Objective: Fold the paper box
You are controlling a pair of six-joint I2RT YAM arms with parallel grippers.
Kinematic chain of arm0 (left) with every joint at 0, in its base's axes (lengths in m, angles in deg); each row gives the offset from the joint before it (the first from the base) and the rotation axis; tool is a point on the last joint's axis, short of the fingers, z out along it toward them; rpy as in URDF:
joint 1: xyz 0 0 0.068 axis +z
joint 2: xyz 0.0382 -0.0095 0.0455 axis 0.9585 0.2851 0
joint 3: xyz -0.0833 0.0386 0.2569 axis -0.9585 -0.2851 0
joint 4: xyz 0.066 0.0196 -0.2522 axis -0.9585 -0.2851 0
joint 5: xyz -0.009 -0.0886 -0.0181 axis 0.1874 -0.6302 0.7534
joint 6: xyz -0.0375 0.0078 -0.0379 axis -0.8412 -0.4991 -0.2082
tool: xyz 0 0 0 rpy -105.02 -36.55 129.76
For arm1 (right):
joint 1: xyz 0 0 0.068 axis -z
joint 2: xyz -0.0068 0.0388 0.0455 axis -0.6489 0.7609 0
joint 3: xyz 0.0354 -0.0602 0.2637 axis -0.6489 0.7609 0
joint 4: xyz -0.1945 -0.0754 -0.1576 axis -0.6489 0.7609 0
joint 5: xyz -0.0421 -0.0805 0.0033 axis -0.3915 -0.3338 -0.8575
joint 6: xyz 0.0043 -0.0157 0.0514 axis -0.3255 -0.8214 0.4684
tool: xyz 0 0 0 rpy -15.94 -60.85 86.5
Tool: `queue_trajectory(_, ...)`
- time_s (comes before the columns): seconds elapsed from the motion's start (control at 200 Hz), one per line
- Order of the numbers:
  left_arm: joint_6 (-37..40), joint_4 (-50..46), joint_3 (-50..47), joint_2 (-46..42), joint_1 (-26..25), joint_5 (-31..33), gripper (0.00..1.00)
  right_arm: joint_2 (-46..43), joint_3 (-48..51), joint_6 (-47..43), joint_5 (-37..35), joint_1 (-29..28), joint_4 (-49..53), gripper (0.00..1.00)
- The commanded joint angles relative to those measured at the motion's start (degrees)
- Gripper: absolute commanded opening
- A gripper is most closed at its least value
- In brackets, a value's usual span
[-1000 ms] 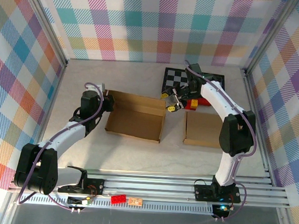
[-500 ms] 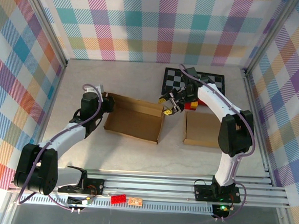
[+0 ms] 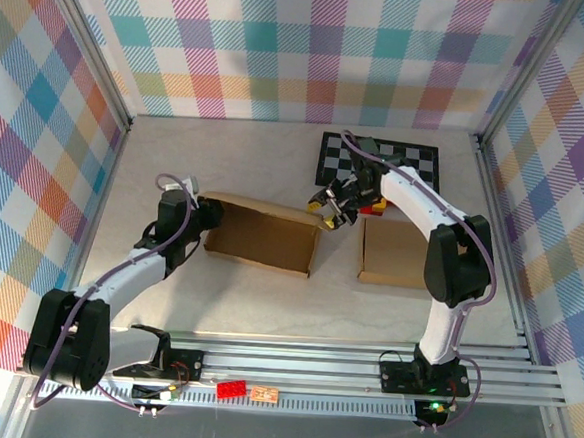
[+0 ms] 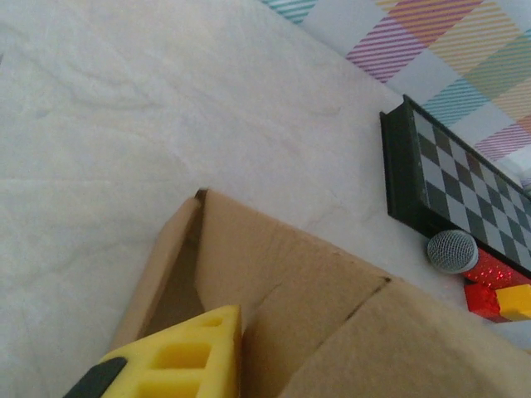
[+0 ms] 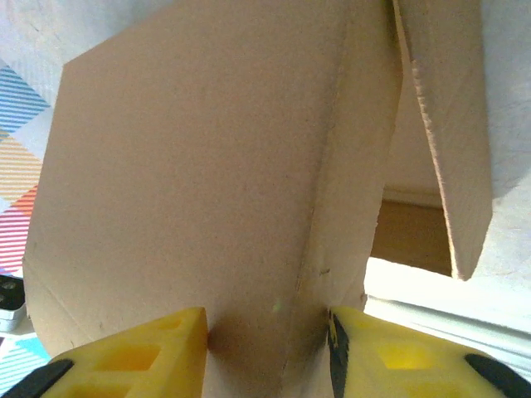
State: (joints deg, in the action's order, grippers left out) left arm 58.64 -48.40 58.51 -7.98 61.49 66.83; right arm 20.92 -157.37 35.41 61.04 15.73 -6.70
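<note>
I am working both arms on the paper box [image 3: 262, 239], which is lying open-topped on the table [image 3: 176, 151], just off the checkered board [image 3: 381, 161] on the side toward my bases and to its left. Its long axis is running roughly along the board's near edge, so one short end is pointing at the board and the other is pointing away from it.

My right gripper [image 3: 330, 207] is sitting at the end nearest the board, just off the board's near-left corner. In the right wrist view I am pinching cardboard: the yellow fingers [image 5: 133, 356] are pressing on either side of a creased panel of the box [image 5: 207, 166], with a loose flap hanging off beside it.

My left gripper [image 3: 205, 213] is sitting at the end farthest from the board. In its wrist view I am seeing one yellow finger [image 4: 178, 352] lying against the inside of the end wall [image 4: 290, 290], with the board [image 4: 465, 191] beyond the box's far wall. With the other finger hidden, I cannot tell whether that gripper is clenched or released.

I am judging that the fold under way is the long back panel coming down over the box, with both arms moving it, one at each end.
</note>
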Motion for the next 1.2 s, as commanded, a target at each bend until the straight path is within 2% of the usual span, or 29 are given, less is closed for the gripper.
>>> queue_trajectory(0.0, -2.9, -2.8, -1.7, -2.4, -0.7, -1.2, 0.21, -0.9, 1.8, -3.6, -3.6, -1.0, 0.9, 0.42)
queue_trajectory(0.145, -3.3, -5.2, -1.8, -3.9, -0.7, -1.6, 0.27, -1.6, 3.2, -4.2, -5.3, -1.1, -0.5, 0.42)
queue_trajectory(0.285, -4.4, -11.3, -0.2, -5.4, -0.7, -2.7, 0.47, -1.5, 3.0, -5.2, -6.6, -1.3, -0.4, 0.41)
queue_trajectory(0.37, -6.2, -17.4, 1.1, -7.0, -0.7, -3.2, 0.58, -1.3, 3.1, -5.4, -6.6, -1.3, -0.8, 0.41)
queue_trajectory(0.53, -9.5, -29.6, 3.6, -9.3, -0.7, -6.8, 0.66, -1.1, 3.4, -5.3, -7.2, -1.3, -1.4, 0.41)
queue_trajectory(0.6, -11.9, -36.4, 4.4, -10.6, -0.7, -9.0, 0.73, -1.0, 3.4, -5.4, -7.3, -1.3, -1.4, 0.41)
queue_trajectory(0.75, -16.9, -47.2, 7.8, -14.7, -1.0, -12.5, 0.72, -0.8, 3.3, -5.7, -7.6, -1.3, -0.9, 0.41)
queue_trajectory(0.855, -19.8, -54.9, 14.6, -19.5, -1.1, -9.6, 0.70, -0.9, 3.3, -6.1, -7.9, -1.3, -0.7, 0.41)
queue_trajectory(0.925, -19.4, -59.7, 22.2, -19.4, -0.9, -6.6, 0.66, -1.1, 3.3, -6.3, -8.2, -1.3, -0.4, 0.41)
queue_trajectory(1.025, -15.1, -66.0, 35.7, -12.2, -0.2, -3.7, 0.62, -1.2, 3.4, -6.6, -8.5, -1.3, -0.2, 0.41)
queue_trajectory(1.2, 0.2, -74.2, 59.0, 10.5, 2.6, -1.1, 0.63, -1.2, 3.2, -7.4, -9.3, -1.4, 0.5, 0.43)
